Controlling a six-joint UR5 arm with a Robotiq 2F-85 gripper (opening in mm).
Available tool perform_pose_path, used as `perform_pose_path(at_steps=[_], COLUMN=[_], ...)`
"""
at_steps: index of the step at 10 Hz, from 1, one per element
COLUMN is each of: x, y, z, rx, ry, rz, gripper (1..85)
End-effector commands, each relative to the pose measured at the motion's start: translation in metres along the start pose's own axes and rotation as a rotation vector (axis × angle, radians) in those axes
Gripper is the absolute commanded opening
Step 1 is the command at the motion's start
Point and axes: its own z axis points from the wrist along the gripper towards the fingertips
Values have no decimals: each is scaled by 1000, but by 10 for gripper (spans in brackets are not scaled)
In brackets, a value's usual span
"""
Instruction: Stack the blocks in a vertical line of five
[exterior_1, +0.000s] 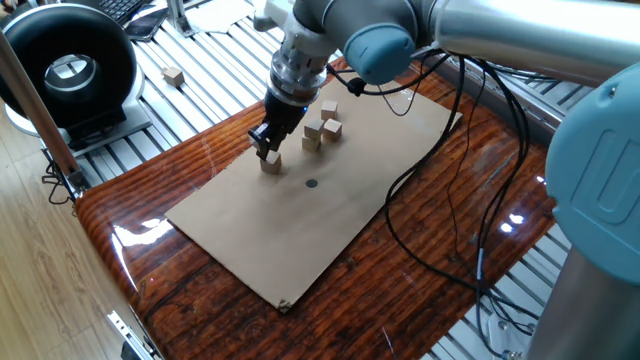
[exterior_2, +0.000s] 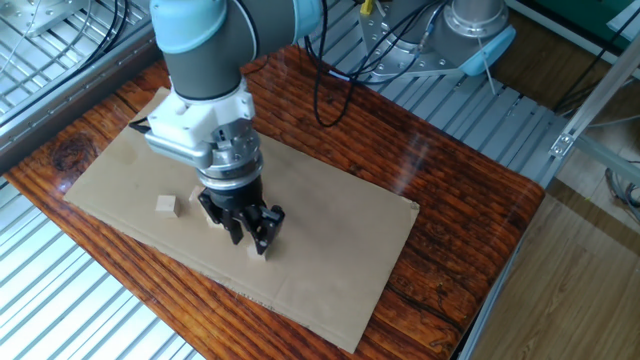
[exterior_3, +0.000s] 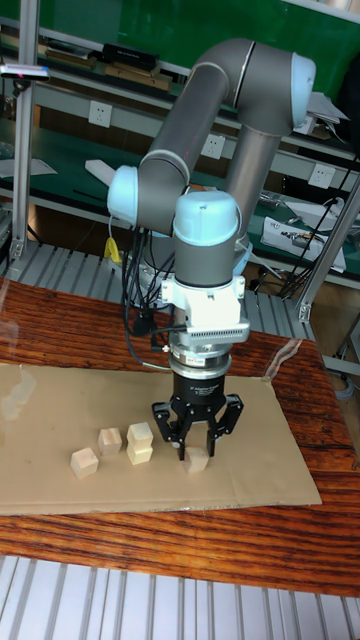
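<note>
My gripper (exterior_3: 195, 444) is open and hangs low over the cardboard, its fingers either side of a single tan block (exterior_3: 196, 460) that rests on the sheet. In one fixed view that block (exterior_1: 271, 163) sits just below the gripper (exterior_1: 268, 150). To the left of it in the tall view are a two-high stack of blocks (exterior_3: 140, 443) and two single blocks (exterior_3: 109, 441) (exterior_3: 84, 462). The other fixed view shows the gripper (exterior_2: 250, 237) hiding most of the group, with one block (exterior_2: 167, 205) in the open.
The brown cardboard sheet (exterior_1: 300, 230) carries a small dark spot (exterior_1: 311, 183). One more tan cube (exterior_1: 174, 75) lies on the metal rails off the table, near a black round device (exterior_1: 68, 70). Cables (exterior_1: 440, 180) trail across the glossy wooden table (exterior_1: 450, 290).
</note>
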Motion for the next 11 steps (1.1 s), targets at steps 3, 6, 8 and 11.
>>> perform_pose_path(at_steps=[3,6,8,11], x=[6,6,7,16], y=[8,7,2,-8], z=[15,18,16,-41], rx=[7,10,23,39], ry=[-7,-8,-2,75], rz=[-5,-1,12,12], gripper=[473,383,260,143])
